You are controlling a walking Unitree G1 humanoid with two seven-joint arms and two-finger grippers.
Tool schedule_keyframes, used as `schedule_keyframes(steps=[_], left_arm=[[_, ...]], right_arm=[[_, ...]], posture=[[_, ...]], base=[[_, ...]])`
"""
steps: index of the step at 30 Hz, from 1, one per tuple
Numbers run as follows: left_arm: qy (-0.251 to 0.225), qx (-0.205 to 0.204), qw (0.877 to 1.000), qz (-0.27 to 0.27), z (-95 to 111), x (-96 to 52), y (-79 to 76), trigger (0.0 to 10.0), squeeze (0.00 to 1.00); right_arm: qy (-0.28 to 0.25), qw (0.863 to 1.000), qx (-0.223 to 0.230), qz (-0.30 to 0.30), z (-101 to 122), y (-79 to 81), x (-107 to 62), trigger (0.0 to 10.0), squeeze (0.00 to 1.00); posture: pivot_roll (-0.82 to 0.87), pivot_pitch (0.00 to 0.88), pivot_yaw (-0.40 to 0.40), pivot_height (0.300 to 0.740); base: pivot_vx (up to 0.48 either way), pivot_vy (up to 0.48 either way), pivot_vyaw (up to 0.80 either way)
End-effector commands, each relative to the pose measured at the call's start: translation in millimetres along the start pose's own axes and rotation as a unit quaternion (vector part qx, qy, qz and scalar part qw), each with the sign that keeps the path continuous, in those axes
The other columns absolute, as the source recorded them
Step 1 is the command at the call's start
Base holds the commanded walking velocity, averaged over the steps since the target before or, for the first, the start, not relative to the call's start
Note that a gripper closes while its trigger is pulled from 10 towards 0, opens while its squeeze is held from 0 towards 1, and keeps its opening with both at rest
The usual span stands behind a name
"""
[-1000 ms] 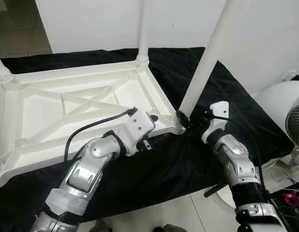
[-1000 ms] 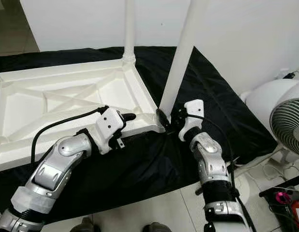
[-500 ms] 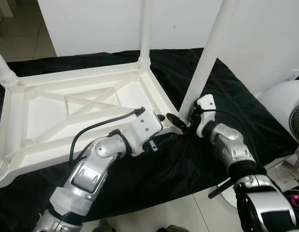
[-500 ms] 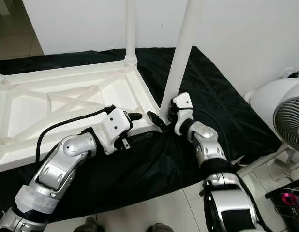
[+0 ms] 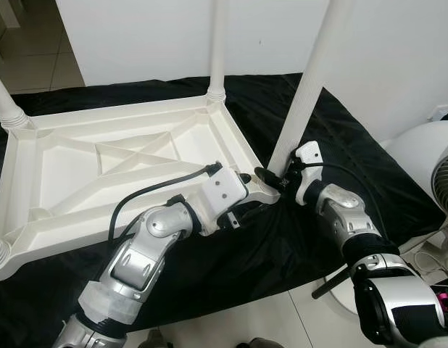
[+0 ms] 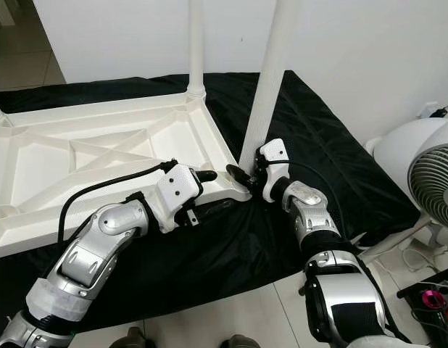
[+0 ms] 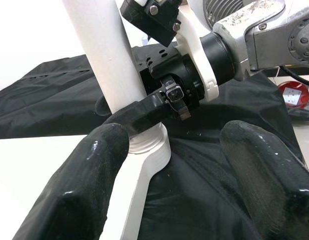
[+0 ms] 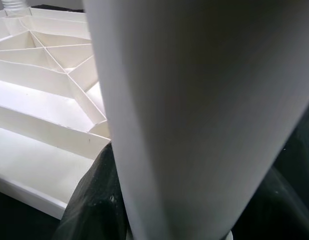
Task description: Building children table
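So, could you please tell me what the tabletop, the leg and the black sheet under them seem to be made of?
Tabletop: probably moulded plastic, matt white; its underside shows cast ribs and cross-braces. Leg: apparently the same white plastic, smooth, with a ringed collar at its base. Black sheet: thin fabric or plastic film with a slight sheen, judging by its creases.

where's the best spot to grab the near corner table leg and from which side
Low on the table leg, just above its socket collar, coming from the robot's right over the black cloth. The leg is a smooth round post standing nearly upright, so fingers fit around it there. The right gripper already wraps that spot.
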State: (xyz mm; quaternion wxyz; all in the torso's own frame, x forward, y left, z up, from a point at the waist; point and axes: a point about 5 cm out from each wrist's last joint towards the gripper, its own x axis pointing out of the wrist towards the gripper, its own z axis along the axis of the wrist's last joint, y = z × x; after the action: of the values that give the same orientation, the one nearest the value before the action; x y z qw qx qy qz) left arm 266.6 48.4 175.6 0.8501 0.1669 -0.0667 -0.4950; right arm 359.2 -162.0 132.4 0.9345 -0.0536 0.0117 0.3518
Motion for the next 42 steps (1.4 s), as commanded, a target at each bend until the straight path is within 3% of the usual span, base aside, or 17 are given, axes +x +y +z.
schedule_keyframes(steps=[1, 11, 20, 22, 23, 24, 28, 29, 31, 32, 33, 36, 42], left_arm=[[0.004, 0.005, 1.0, 0.021, 0.7, 1.0, 1.7, 10.0, 0.0], [-0.009, -0.008, 0.998, 0.067, 2.5, 2.0, 10.9, 10.0, 0.0], [-0.009, -0.012, 0.996, 0.088, 1.3, -0.5, 14.9, 10.0, 0.0], [-0.008, -0.014, 0.996, 0.088, 0.5, -1.4, 13.5, 10.0, 0.0], [-0.008, -0.014, 0.996, 0.088, 0.5, -1.4, 13.5, 10.0, 0.0], [-0.008, -0.015, 0.996, 0.089, 0.2, -1.3, 12.8, 10.0, 0.0], [-0.008, -0.015, 0.996, 0.089, 0.2, -1.3, 12.8, 10.0, 0.0], [-0.008, -0.015, 0.996, 0.089, 0.0, -0.5, 12.5, 10.0, 0.0], [-0.008, -0.015, 0.996, 0.089, 0.0, -0.5, 12.5, 10.0, 0.0], [-0.009, -0.016, 0.996, 0.09, 0.1, 0.4, 11.9, 10.0, 0.0], [-0.009, -0.016, 0.996, 0.09, 0.1, 0.4, 11.9, 10.0, 0.0], [-0.01, -0.015, 0.996, 0.089, 0.3, 1.0, 10.9, 10.0, 0.0], [-0.01, -0.013, 0.996, 0.091, 0.1, -0.4, 12.1, 10.0, 0.0]], right_arm=[[0.025, 0.999, 0.042, 0.0, -19.3, 6.8, -3.9, 10.0, 0.0], [0.014, 0.993, 0.073, -0.093, -20.2, 10.3, 5.2, 10.0, 0.0], [-0.006, 0.981, 0.082, -0.175, -14.6, 23.3, 13.5, 10.0, 0.0], [-0.003, 0.962, 0.096, -0.255, -16.0, 32.6, 16.0, 10.0, 0.0], [-0.003, 0.962, 0.096, -0.255, -16.0, 32.6, 16.0, 10.0, 0.0], [0.003, 0.949, 0.099, -0.299, -17.7, 38.6, 16.7, 10.0, 0.0], [0.003, 0.949, 0.099, -0.299, -17.7, 38.6, 16.7, 10.0, 0.0], [0.005, 0.935, 0.103, -0.339, -18.2, 44.7, 17.7, 10.0, 0.0], [0.005, 0.935, 0.103, -0.339, -18.2, 44.7, 17.7, 10.0, 0.0], [-0.005, 0.932, 0.108, -0.345, -14.4, 54.9, 23.1, 10.0, 0.0], [-0.005, 0.932, 0.108, -0.345, -14.4, 54.9, 23.1, 10.0, 0.0], [-0.033, 0.941, 0.107, -0.319, -4.1, 67.6, 29.1, 10.0, 0.0], [-0.045, 0.944, 0.113, -0.307, -1.0, 70.9, 26.4, 10.0, 0.0]], posture=[[-0.03, 0.005, -0.026, 0.74], [-0.04, 0.012, -0.03, 0.74], [-0.03, 0.012, -0.047, 0.74], [-0.03, 0.011, -0.057, 0.74], [-0.03, 0.011, -0.057, 0.74], [-0.03, 0.009, -0.061, 0.74], [-0.03, 0.009, -0.061, 0.74], [-0.03, 0.009, -0.061, 0.74], [-0.03, 0.009, -0.061, 0.74], [-0.03, 0.001, -0.065, 0.74], [-0.03, 0.001, -0.065, 0.74], [-0.03, 0.0, -0.067, 0.74], [-0.02, 0.0, -0.065, 0.74]], base=[[0.0, 0.0, 0.0], [0.0, 0.0, 0.0], [0.0, 0.0, 0.0], [0.0, 0.0, 0.0], [0.0, 0.0, 0.0], [0.0, 0.0, 0.0], [0.0, 0.0, 0.0], [0.0, 0.0, 0.0], [0.0, 0.0, 0.0], [0.0, 0.0, 0.0], [0.0, 0.0, 0.0], [0.0, 0.0, 0.0], [0.0, 0.0, 0.0]])
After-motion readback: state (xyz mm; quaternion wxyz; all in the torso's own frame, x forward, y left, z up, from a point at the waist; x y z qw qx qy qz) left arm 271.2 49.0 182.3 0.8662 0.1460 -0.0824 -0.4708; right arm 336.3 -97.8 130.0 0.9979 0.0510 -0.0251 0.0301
